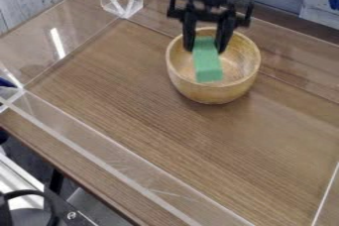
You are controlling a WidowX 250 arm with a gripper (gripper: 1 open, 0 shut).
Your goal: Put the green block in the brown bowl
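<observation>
The green block (209, 66) hangs upright inside the brown bowl (212, 93), its lower end down near the bowl's floor. My gripper (209, 44) points down over the bowl from the back, and its black fingers (189, 34) are shut on the block's upper end. The bowl stands on the wooden table at the back right. I cannot tell whether the block touches the bowl's bottom.
Low clear acrylic walls (54, 121) run round the wooden tabletop (146, 141). A clear acrylic corner piece (119, 0) stands at the back left. Blue and white boxes (318, 2) sit beyond the table's far right edge.
</observation>
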